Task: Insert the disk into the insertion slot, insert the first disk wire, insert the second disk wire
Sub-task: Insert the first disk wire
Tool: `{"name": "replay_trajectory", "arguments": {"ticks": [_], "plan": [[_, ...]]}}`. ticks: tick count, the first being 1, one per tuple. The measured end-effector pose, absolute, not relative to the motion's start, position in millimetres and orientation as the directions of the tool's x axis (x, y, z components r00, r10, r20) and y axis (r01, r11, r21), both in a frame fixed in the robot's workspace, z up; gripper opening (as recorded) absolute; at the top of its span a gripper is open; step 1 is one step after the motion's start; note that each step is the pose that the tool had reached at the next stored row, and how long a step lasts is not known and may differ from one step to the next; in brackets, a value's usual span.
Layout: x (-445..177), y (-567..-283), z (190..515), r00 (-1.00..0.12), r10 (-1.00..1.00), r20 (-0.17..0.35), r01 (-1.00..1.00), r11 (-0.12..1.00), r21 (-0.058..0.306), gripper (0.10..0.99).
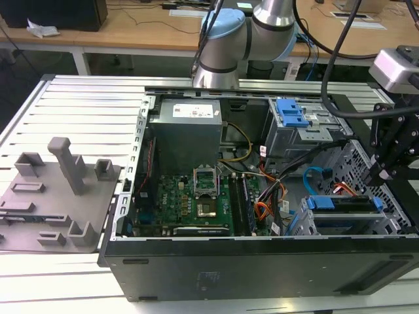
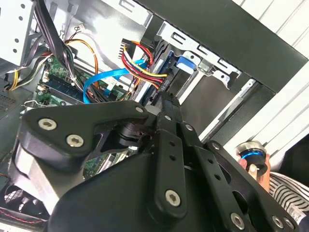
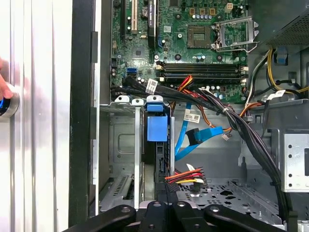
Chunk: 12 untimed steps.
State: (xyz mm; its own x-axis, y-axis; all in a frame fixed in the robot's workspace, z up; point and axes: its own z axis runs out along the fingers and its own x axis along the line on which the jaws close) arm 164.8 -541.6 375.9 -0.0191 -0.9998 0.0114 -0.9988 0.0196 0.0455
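**Gripper links crowd the lens; disk sits in its cage**

Black gripper [image 2: 166, 100] links take up the near half of the second wrist view. The fingers lie together and taper to one tip. Whether anything is pinched between them I cannot tell. That tip sits just short of a red, yellow and black wire bundle [image 2: 140, 65], right by the disk's rear edge.

In the exterior view the gripper [image 1: 380, 175] hangs over the right end of the open computer case [image 1: 262, 261]. The disk [image 1: 344, 204], in its blue carrier, lies inside the insertion slot [image 1: 304, 221] at the case's near right corner. The first wrist view shows the disk [image 3: 157, 129] edge-on between the cage's [image 3: 120, 145] perforated walls.

The second disk wire [image 3: 179, 140] loops just beside the disk. Its plug end appears to hang free, apart from the drive. Thick black cables [image 3: 251, 140] cross above the cage floor and clutter the space around the loop.

Farther back in the case stands a taller grey bay with a blue latch [image 1: 291, 114]. The motherboard [image 1: 190, 199] and the power supply [image 1: 186, 134] fill the case's left half. On the exterior view's left, a grey fixture plate [image 1: 59, 196] rests on the slotted table [image 1: 78, 104].

Outside the case wall, a person's fingertip [image 3: 4, 89] rests on a blue-ringed button [image 3: 7, 105]. A striped sleeve [image 2: 285, 191] shows beside it.
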Motion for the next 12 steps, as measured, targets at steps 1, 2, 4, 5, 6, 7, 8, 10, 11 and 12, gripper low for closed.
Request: {"name": "replay_trajectory", "arguments": {"ticks": [1, 2, 4, 5, 6, 7, 8, 10, 11, 12], "plan": [[165, -542, 376, -0.019, -1.0, 0.011, -0.999, 0.02, 0.046, 0.106], [165, -542, 376, -0.019, -1.0, 0.011, -0.999, 0.02, 0.045, 0.106], [165, -542, 376, -0.019, -1.0, 0.011, -0.999, 0.02, 0.045, 0.106], [165, -542, 376, -0.019, -1.0, 0.011, -0.999, 0.02, 0.046, 0.106], [165, -542, 376, -0.019, -1.0, 0.011, -0.999, 0.02, 0.046, 0.106], [165, -542, 376, -0.019, -1.0, 0.011, -0.999, 0.02, 0.046, 0.106], [162, -542, 376, -0.019, -1.0, 0.011, -0.999, 0.02, 0.046, 0.106], [156, -542, 376, -0.019, -1.0, 0.011, -0.999, 0.02, 0.045, 0.106], [155, -542, 376, -0.019, -1.0, 0.011, -0.999, 0.02, 0.045, 0.106], [154, -542, 376, -0.019, -1.0, 0.011, -0.999, 0.02, 0.046, 0.106]]}}
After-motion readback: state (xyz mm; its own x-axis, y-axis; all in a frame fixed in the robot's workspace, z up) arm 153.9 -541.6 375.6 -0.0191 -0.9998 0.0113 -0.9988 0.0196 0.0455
